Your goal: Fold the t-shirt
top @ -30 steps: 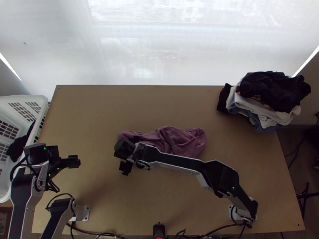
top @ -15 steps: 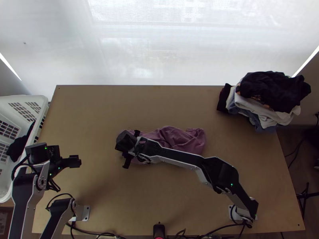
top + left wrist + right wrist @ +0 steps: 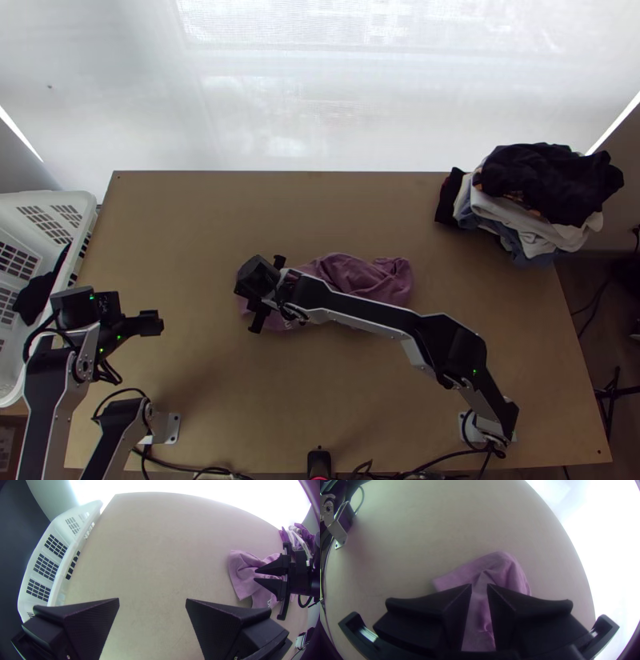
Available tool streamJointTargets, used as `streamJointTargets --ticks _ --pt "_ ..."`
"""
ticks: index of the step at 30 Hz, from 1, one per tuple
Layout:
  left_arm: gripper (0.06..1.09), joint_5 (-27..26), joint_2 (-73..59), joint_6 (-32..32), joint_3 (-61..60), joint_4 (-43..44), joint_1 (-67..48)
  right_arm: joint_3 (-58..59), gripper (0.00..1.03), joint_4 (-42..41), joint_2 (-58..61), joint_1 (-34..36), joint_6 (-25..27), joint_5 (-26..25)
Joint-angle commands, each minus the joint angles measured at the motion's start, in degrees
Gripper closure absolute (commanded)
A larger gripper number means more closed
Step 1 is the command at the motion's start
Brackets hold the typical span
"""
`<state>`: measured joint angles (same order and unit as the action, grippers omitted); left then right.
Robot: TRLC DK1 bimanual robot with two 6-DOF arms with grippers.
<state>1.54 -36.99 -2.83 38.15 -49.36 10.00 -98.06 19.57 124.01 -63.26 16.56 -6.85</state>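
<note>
My right pincer [image 3: 260, 306] is over the end of the shirt [image 3: 356, 276] on the basket's side. In the right wrist view its fingers [image 3: 455, 601] stand slightly apart, a narrow gap between the tips, with nothing pinched in it. Pink cloth lies beyond and below them; I can't tell whether the tips touch it.

The shirt is bunched around the middle of the table [image 3: 192, 224], stretched out sideways in loose wrinkles, partly under my right forearm [image 3: 360, 314]. The right wrist view shows a pointed corner and a rounded, creased bulge at this end; the left wrist view shows a bit of white print near an edge.

Farther out, toward the table's left side, hangs my left pincer [image 3: 152, 323]. Its fingers [image 3: 90, 623] are spread wide, empty, with bare wood between them in its wrist view.

Just past the left edge is the white basket [image 3: 68, 210], a black cloth [image 3: 32, 298] inside. At the far right corner sits a heap of clothes [image 3: 552, 184], black on top, white and blue-grey below. A bright white screen [image 3: 264, 104] rises behind the far edge, and cables [image 3: 432, 458] run along the near one.
</note>
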Motion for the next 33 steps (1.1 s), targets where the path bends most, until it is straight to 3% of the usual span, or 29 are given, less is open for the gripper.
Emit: streamJointTargets --ticks 1,4,15,25,26,32,33 --pt "0.12 0.1 0.5 0.0 -0.8 0.0 0.2 0.6 0.69 0.3 1.0 -1.2 0.1 0.5" --pt "0.12 0.1 0.5 0.0 -1.1 0.0 0.5 0.6 0.66 0.3 1.7 -2.0 0.1 1.1" --pt "0.12 0.0 -1.7 0.2 -2.2 2.5 0.5 0.3 0.36 0.3 3.1 -2.6 0.6 1.9" --pt "0.12 0.0 -3.1 -0.1 -2.2 3.6 0.5 -0.5 0.36 0.3 4.8 -2.4 2.3 1.8" --pt "0.12 0.0 -3.2 -0.1 -2.2 3.6 0.5 -0.6 0.4 0.3 5.0 -2.3 2.3 1.8" --pt "0.12 0.0 -3.3 -0.2 -2.1 3.6 0.5 -2.1 0.96 -0.4 6.1 -1.7 4.9 1.8" --pt "0.12 0.0 -3.3 -0.2 -2.0 3.7 0.5 -2.5 1.0 -0.6 6.1 -1.4 5.1 1.8"
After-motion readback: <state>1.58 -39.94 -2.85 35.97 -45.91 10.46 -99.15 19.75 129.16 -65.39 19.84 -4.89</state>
